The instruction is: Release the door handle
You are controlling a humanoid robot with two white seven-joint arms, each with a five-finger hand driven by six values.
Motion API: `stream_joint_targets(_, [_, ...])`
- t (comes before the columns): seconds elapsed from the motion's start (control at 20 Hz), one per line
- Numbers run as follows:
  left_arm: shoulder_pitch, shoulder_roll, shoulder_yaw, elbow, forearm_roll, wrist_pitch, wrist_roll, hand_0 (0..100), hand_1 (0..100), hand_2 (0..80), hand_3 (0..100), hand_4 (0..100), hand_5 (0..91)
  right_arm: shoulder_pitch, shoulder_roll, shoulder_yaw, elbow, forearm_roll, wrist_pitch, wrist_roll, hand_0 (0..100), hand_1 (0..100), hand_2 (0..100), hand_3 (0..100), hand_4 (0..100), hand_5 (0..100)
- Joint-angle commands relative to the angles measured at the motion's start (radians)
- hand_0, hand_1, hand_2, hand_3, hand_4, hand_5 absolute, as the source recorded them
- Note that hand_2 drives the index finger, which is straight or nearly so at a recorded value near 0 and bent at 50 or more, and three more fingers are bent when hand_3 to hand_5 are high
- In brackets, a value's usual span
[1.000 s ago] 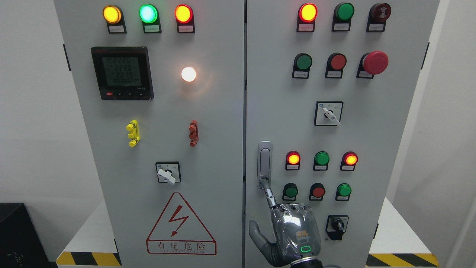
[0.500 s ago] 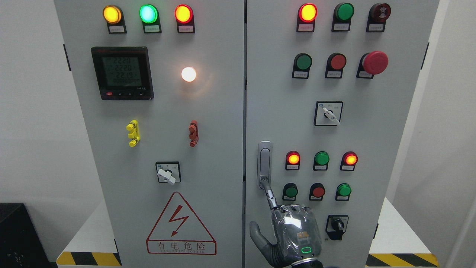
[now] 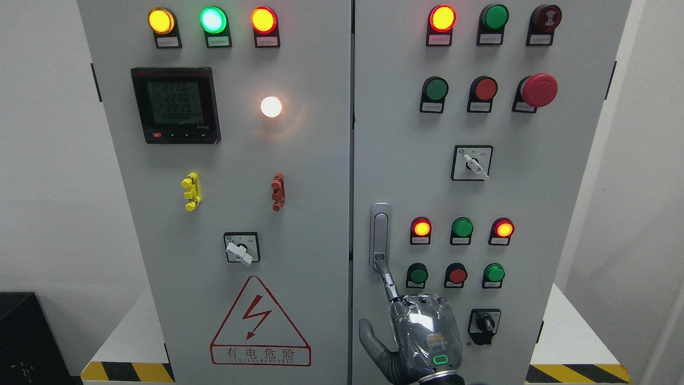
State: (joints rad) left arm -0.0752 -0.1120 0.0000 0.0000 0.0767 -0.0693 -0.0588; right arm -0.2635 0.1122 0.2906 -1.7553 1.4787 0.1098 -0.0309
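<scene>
A silver door handle [image 3: 380, 230] stands upright at the left edge of the right cabinet door [image 3: 406, 133]. My right hand [image 3: 423, 327] comes up from the bottom edge just below it. Its index finger [image 3: 389, 280] is stretched out, with the tip touching the round lock at the handle's lower end. The other fingers are curled into the palm and the thumb [image 3: 368, 331] sticks out to the left. The hand grasps nothing. The left arm is out of view.
The right door carries lit and unlit buttons [image 3: 462, 229], a red mushroom stop [image 3: 538, 90] and rotary switches [image 3: 471, 163], [image 3: 484, 323] close to the hand. The left door [image 3: 240, 160] has a meter, lamps and a warning triangle. Both doors look closed.
Almost nothing: the right hand has sunk very slightly, and its index fingertip stays on the handle's lower end.
</scene>
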Motion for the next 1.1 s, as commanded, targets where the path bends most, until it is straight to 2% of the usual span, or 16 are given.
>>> stream_joint_targets(0.0, [0.000,0.000,-0.021,-0.020,0.000,0.000,0.000,0,0,2.1,9,1,0.0,0.007,0.001,0.002,0.014,-0.002,-0.001,0.002,45,32,8,100,100,97])
stream_joint_targets(0.65, [0.000,0.000,-0.021,-0.020,0.000,0.000,0.000,0,0,2.2,9,1,0.0,0.007,0.000,0.005,0.010,-0.003,-0.002,0.000,44,32,8,100,100,97])
stream_joint_targets(1.05, [0.000,0.000,-0.021,-0.020,0.000,0.000,0.000,0,0,2.3,9,1,0.0,0.023,0.000,0.013,-0.036,-0.003,-0.010,-0.023,44,32,8,100,100,97])
